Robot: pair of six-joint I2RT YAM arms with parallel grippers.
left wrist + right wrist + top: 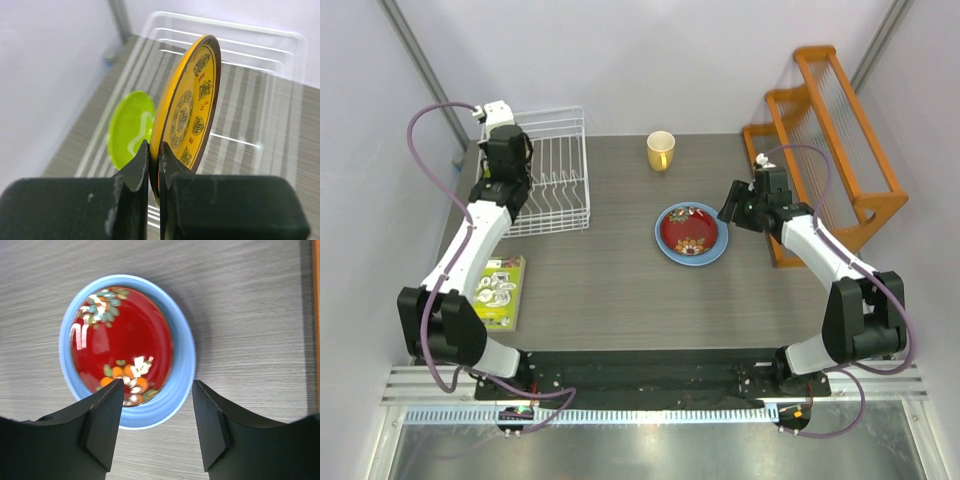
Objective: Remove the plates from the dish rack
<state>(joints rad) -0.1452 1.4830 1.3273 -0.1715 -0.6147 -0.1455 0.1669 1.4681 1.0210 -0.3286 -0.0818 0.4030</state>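
Pinching the near rim of the yellow patterned plate (192, 105), the left end effector (154, 150) is clamped shut on it above the dish rack (260, 55), and the plate stands on edge between the fingers. The lime green plate (131, 127) stands upright in the rack just beyond, to the left. The right end effector (157, 390) hangs open over the table (620, 280), holding nothing. The red floral plate (122, 340) lies flat inside the light blue plate (182, 365), just ahead of its fingertips.

Red floral plate (122, 342) nested in light blue plate (183, 365) on table (250, 300) — R claw (158, 385) spread apart, over near rim.
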